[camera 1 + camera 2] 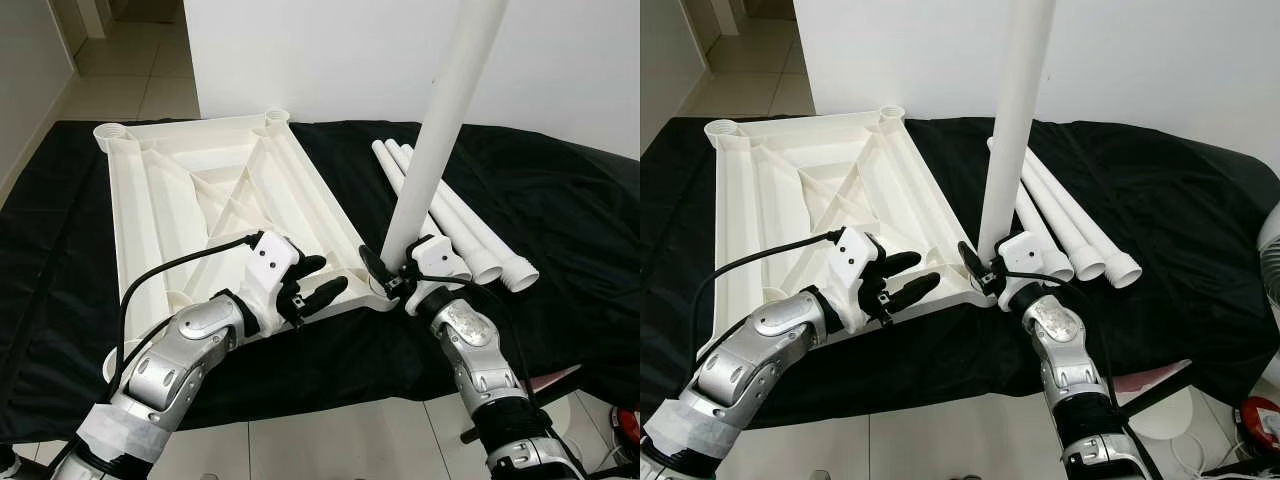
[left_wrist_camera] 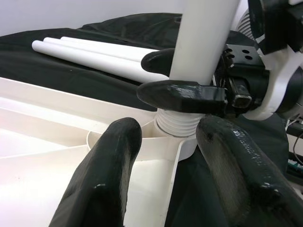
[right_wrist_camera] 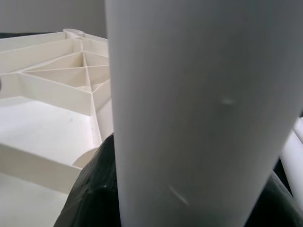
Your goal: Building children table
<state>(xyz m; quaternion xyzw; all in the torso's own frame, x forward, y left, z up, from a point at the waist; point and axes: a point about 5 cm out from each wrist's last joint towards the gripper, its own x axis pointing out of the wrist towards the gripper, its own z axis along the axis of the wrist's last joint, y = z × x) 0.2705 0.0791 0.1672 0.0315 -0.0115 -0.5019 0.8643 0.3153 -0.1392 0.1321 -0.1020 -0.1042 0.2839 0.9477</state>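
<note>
My right end effector (image 1: 392, 272) pinches the upright leg (image 1: 440, 125), threaded end seated in the corner socket (image 2: 166, 137) at 5 o'clock of the inverted tabletop (image 1: 190, 190). My left end effector (image 1: 318, 280), fingers spread, rests beside it at 9 o'clock. Step: fitting the first leg; next, I judge, screw it home.

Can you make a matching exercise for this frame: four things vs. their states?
Things:
1. upright leg
2. spare legs
3. left gripper
4. tabletop

States:
A. open, over the tabletop's near edge
B. upside down, ribs showing
C. clamped by the right gripper, standing in a corner socket
D. lying on the black cloth

Pairs: 1-C, 2-D, 3-A, 4-B
</note>
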